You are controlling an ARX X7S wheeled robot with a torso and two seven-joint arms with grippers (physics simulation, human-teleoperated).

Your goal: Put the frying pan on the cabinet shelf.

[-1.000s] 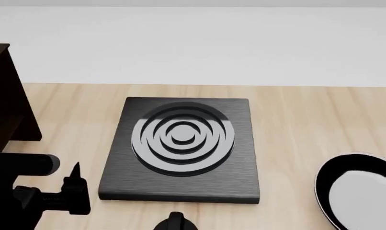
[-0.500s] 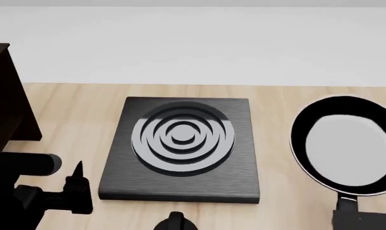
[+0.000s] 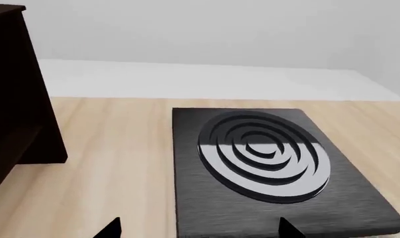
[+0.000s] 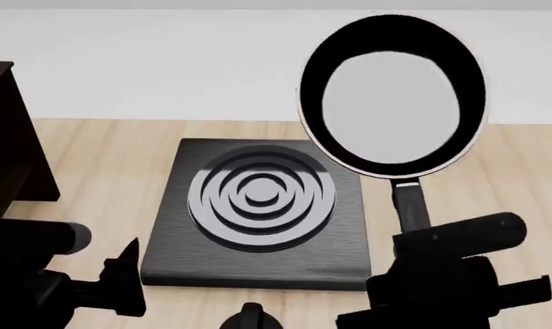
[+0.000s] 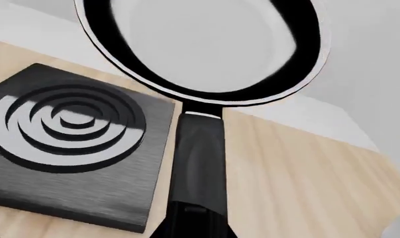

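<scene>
A: Items, left to right?
B: Cabinet (image 4: 7,137) at the desk's (image 4: 103,171) far left; left fingers (image 4: 120,274) spread wide, empty; burner (image 4: 257,212); frying pan (image 4: 390,92) held aloft by its handle, right fingers' (image 4: 413,236) grip hidden.
A: Handling?
B: Pan to be kept level, carried leftward above the burner.

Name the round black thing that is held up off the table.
The frying pan, gripped by its handle in the right gripper; the ringed burner plate lies flat.
</scene>
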